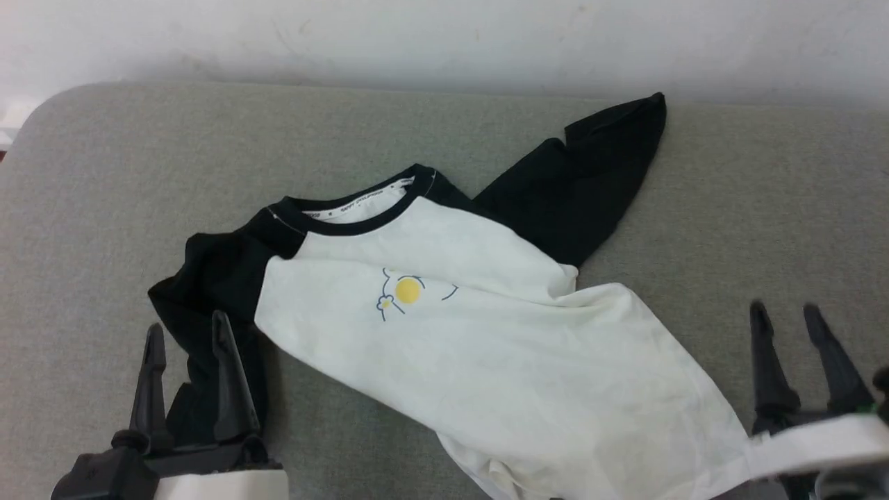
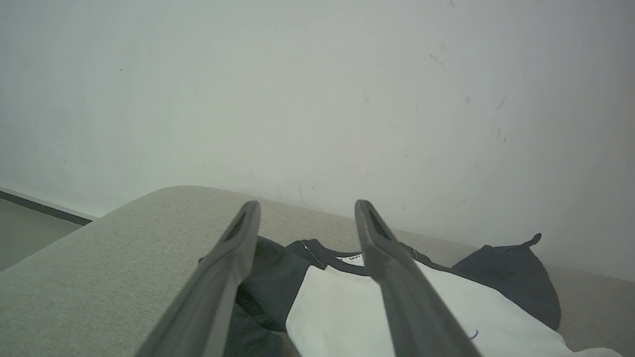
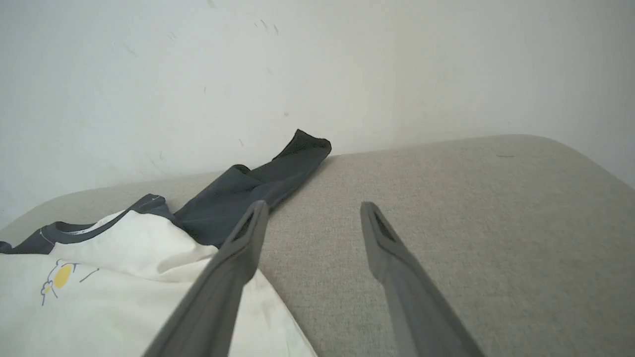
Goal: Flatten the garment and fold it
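Observation:
The garment [image 1: 472, 326] lies skewed and rumpled on the grey cushioned surface, cream-white body with a yellow-and-blue chest print, black neckband toward the wall. One black sleeve [image 1: 590, 173] stretches to the far right; the other [image 1: 208, 292] is bunched at the near left. My left gripper [image 1: 186, 337] hovers open above that bunched sleeve, holding nothing. My right gripper [image 1: 788, 312] stands open over bare surface just right of the body's hem. In the left wrist view the garment [image 2: 337, 307] lies beyond the open gripper [image 2: 307, 208]; in the right wrist view the garment [image 3: 124, 277] is left of the open gripper [image 3: 312, 208].
The grey cushioned surface [image 1: 104, 208] has rounded far corners and ends at a white wall [image 1: 444, 42]. Bare surface spreads on the far left and the right of the shirt. A strip of floor [image 2: 30, 228] shows past the left corner.

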Motion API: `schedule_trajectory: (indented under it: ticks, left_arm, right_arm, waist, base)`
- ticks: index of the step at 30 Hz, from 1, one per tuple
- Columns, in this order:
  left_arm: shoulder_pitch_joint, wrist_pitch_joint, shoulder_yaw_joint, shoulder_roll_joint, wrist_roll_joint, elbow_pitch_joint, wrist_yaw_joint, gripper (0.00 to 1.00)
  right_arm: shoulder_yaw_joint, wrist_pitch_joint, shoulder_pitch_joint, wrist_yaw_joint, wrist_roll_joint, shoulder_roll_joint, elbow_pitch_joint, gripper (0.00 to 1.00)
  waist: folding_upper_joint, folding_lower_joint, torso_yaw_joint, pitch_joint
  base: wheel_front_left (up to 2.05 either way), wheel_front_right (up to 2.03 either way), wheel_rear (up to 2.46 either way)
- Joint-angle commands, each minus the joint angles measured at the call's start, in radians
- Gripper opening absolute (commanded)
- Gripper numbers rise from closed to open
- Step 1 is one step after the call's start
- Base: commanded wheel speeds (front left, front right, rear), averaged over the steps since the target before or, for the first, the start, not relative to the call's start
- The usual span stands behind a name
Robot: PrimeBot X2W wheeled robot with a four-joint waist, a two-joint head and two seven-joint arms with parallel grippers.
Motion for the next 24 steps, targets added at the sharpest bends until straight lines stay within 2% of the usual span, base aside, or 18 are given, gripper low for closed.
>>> schedule_trajectory:
  ticks: [1,6,9,17,24]
  left_arm:
    - [-0.024,-0.005,0.010,-0.011,0.019,0.007,-0.019,1.00]
    - [-0.051,-0.005,0.013,-0.032,0.042,0.029,-0.063,1.00]
    - [-0.068,-0.005,0.007,-0.041,0.040,0.041,-0.080,1.00]
    - [-0.127,-0.005,-0.030,-0.050,0.029,0.053,-0.101,1.00]
    - [-0.172,-0.005,-0.078,-0.051,0.002,0.057,-0.090,1.00]
  right_arm:
    - [0.010,0.017,-0.050,-0.001,-0.029,0.002,-0.027,1.00]
    - [0.067,0.128,-0.224,-0.001,-0.084,0.001,-0.097,1.00]
    - [0.099,0.226,-0.351,-0.001,-0.092,-0.023,-0.101,1.00]
    - [0.134,0.550,-0.677,-0.001,-0.079,-0.112,0.032,1.00]
    - [0.126,0.817,-0.822,-0.001,-0.130,-0.175,0.188,1.00]
  waist:
    - [-0.0001,0.0001,0.015,0.017]
    - [-0.0001,0.0001,0.034,0.055]
    - [-0.0001,0.0001,0.052,0.086]
    - [-0.0001,0.0001,0.117,0.199]
    - [-0.0001,0.0001,0.169,0.278]
  base:
    - [0.00,0.00,0.00]
    - [0.00,0.00,0.00]
    - [0.00,0.00,0.00]
    - [0.00,0.00,0.00]
    - [0.00,0.00,0.00]
